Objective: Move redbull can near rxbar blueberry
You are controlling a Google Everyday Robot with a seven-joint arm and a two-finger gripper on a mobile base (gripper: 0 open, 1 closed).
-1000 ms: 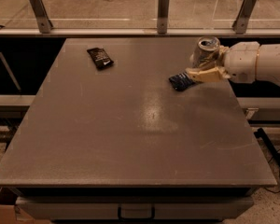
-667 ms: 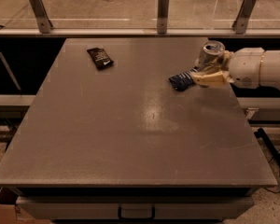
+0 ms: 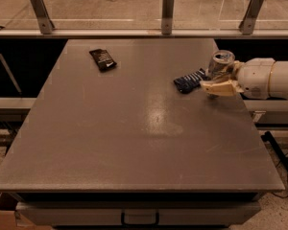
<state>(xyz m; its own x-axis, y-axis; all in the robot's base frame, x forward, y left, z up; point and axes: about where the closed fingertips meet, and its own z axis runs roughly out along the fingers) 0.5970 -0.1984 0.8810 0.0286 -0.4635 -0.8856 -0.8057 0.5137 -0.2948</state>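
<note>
Gripper (image 3: 211,80), at table's (image 3: 134,147) right edge, is opening round the redbull can (image 3: 222,61); can upright, nothing seen inside. Rxbar blueberry (image 3: 189,81) lies just beside it, to its left. Black wrapper (image 3: 103,59) well apart, far-left.

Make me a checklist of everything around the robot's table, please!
Surface: grey table, with a shiny patch near the middle.
Job's things: redbull can by the right edge; rxbar blueberry lying flat just left of it.
Clutter: black wrapper at the far left.
Grippers: gripper reaching in from the right, opening round the can.
Cables: dark cables on the floor at right.
Surroundings: metal posts behind the table; cardboard box bottom left.
</note>
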